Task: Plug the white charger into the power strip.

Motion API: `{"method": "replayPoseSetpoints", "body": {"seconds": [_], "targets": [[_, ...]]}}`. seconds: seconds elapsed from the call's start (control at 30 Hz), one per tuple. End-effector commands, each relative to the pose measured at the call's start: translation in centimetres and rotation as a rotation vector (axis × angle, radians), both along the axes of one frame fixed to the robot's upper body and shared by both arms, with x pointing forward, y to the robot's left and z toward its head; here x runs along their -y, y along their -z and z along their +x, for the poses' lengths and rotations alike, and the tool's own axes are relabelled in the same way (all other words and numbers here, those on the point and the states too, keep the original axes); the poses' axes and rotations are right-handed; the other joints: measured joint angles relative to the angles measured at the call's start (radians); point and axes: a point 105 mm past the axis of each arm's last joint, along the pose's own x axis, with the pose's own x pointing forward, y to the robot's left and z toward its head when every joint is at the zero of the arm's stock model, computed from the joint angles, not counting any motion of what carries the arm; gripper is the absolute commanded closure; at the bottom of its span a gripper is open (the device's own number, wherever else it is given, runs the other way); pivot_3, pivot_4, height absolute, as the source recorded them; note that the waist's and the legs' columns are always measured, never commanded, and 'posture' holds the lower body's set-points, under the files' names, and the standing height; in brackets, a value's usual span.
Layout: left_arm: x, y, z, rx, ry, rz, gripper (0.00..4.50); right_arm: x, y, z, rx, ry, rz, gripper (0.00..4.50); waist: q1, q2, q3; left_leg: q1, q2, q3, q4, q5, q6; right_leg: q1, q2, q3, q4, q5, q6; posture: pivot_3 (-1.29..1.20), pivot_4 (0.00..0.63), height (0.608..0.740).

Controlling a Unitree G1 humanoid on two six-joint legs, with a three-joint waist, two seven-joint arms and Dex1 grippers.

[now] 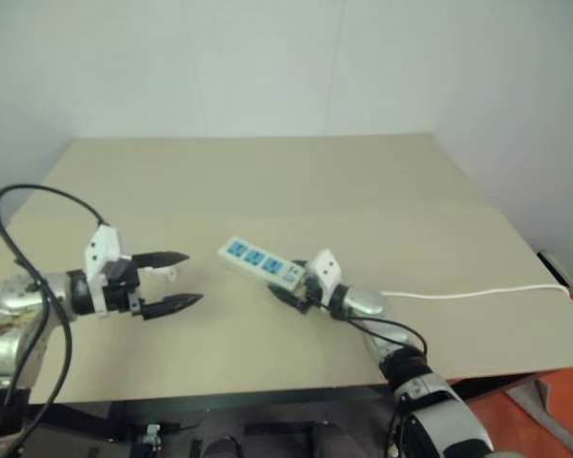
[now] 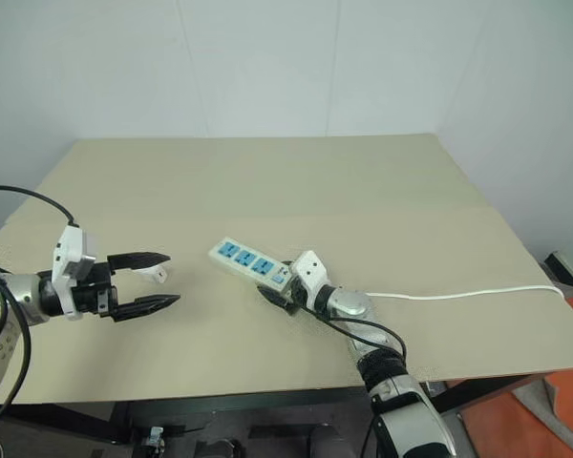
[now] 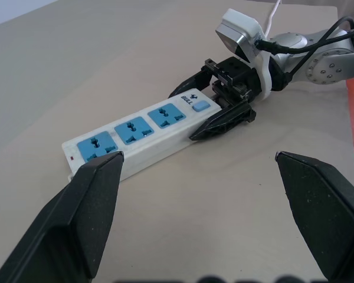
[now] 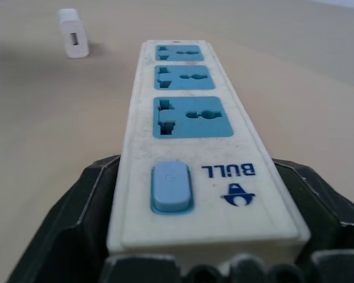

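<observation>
Nearest the front edge of the tan counter (image 1: 267, 181), the right gripper (image 1: 288, 287) reaches in from the near right, lying low and pointing left. Its jaws sit either side of the switch end of the power strip (image 1: 260, 262), one black finger along each long side and right against the casing; whether they are already pressing on it I cannot tell. The strip lies flat on the counter, slanting away to the left, with three blue sockets (image 4: 193, 116) facing up and a blue switch (image 4: 171, 188) at the end inside the jaws. Its thin white cord (image 1: 477, 293) trails off to the right along the counter.

Over on the left, the left gripper (image 1: 168, 281) hangs above the counter with its jaws spread wide and nothing between them, aimed toward the strip.

Seen through the gap between its fingers, the white charger (image 2: 158, 275) lies on the counter, well apart from the strip's far end and unplugged.
</observation>
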Motion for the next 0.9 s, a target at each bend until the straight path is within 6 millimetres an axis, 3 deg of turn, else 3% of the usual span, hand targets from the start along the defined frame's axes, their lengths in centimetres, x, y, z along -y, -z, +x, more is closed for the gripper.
{"method": "replayPoseSetpoints", "body": {"seconds": [0.03,0.23,0.37,0.73,0.9], "targets": [[-0.4,-0.8,0.3,0.048,0.004,0.059,0.0,0.4,-0.2,-0.1,0.013,-0.027,-0.001,1.08,0.001,0.0,0.0,0.0,0.0,0.0,0.0,0.0,0.0,0.0,0.0,0.0,0.0,0.0,0.0,0.0,0.15,0.74],[-2.7,-2.8,4.8,0.131,-0.052,0.277,0.0,2.7,-3.3,-0.7,0.091,-0.171,0.003,1.08,0.026,0.0,0.001,-0.002,-0.002,-0.001,0.0,0.0,0.0,0.0,0.0,-0.001,-0.001,0.0,0.0,0.0,0.15,0.74],[-3.6,-4.7,7.4,0.151,-0.026,0.453,0.0,4.2,-4.4,-1.5,0.121,-0.278,-0.011,1.08,0.028,0.0,0.001,-0.003,-0.002,-0.001,0.0,0.0,0.0,-0.002,0.0,-0.001,-0.002,0.0,0.0,0.0,0.15,0.74],[-3.6,-3.2,9.1,0.026,0.246,1.017,0.0,2.4,-1.8,-3.2,0.081,-0.433,-0.052,1.08,0.021,-0.001,0.002,-0.007,-0.002,-0.001,-0.001,0.0,0.0,-0.006,0.0,-0.001,0.0,0.0,0.0,0.0,0.15,0.74],[-2.8,-2.5,9.6,0.025,0.323,1.135,0.0,2.2,-1.5,-3.4,0.071,-0.442,-0.051,1.08,0.025,-0.001,0.002,-0.008,-0.002,-0.001,-0.001,0.0,0.0,-0.007,0.0,-0.001,0.001,0.0,0.0,0.0,0.15,0.74]]}}
